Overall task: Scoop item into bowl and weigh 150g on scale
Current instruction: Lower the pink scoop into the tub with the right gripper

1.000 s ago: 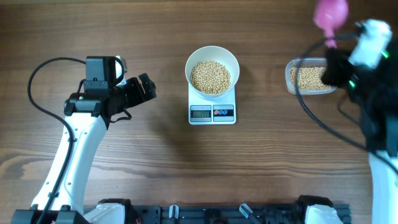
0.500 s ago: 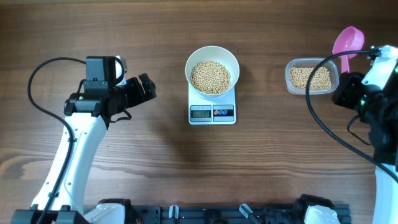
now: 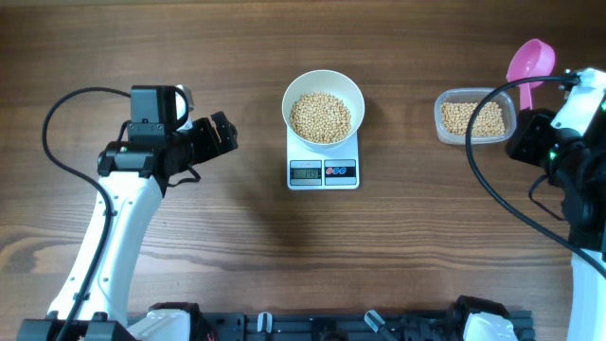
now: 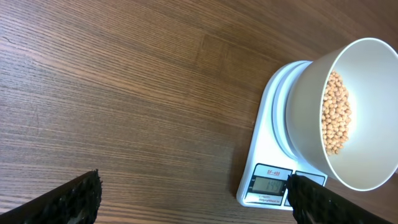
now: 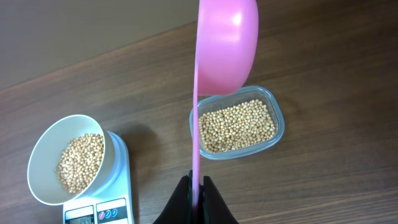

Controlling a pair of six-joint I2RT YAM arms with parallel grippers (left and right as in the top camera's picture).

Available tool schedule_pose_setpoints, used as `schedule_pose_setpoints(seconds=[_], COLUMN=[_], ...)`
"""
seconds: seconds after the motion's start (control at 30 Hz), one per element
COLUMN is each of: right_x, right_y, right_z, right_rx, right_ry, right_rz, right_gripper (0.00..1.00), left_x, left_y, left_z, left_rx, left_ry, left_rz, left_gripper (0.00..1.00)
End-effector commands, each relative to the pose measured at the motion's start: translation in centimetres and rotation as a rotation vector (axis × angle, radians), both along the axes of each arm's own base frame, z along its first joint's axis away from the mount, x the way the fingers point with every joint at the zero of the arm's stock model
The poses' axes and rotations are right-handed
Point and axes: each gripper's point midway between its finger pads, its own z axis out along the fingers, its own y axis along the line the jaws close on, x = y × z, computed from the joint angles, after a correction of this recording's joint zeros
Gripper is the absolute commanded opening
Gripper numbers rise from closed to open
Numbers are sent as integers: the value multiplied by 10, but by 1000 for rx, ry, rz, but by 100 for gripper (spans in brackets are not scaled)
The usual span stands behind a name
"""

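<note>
The beans are mostly found in the white bowl, where a shallow heap covers the bottom and leaves the upper wall bare. The bowl is seated on the platform of the scale, near the middle of the table. The display is lit, but its digits are too small to be read with certainty.

To the right, well apart from the scale, a clear plastic tub is set on the table; its floor is covered by a thin layer of more beans.

The pink scoop is gripped by its thin handle in the clenched right tool and is held just past the far right corner of the tub. No beans can be seen in it.

The left tool is spread wide and holds nothing; it is kept to the left of the scale, pointed toward it, touching neither scale nor bowl.

The scooping is judged to be far along or finished, since the bowl is loaded and the scoop appears empty. Whether 150 g has been reached cannot be told from these views. What is left is judged to be 1 check of the display, a small correction if needed, and the scoop being put down.
</note>
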Motion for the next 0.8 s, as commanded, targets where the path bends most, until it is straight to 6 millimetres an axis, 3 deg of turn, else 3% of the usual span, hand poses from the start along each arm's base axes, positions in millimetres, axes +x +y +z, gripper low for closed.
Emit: schedule_pose_setpoints(seconds=[0.0, 0.47, 0.77], right_x=[0, 2, 12], right_y=[-4, -5, -5], right_z=[7, 4, -12], right_rx=[-29, -27, -9], right_ry=[-19, -10, 44], right_rz=[-5, -5, 5], right_gripper=[4, 4, 4], left_x=[5, 5, 5], left_y=[-1, -1, -1], left_z=[5, 5, 5], left_rx=[6, 6, 6], left_ry=[-17, -17, -17], left_rz=[-8, -8, -8], left_gripper=[100, 100, 100])
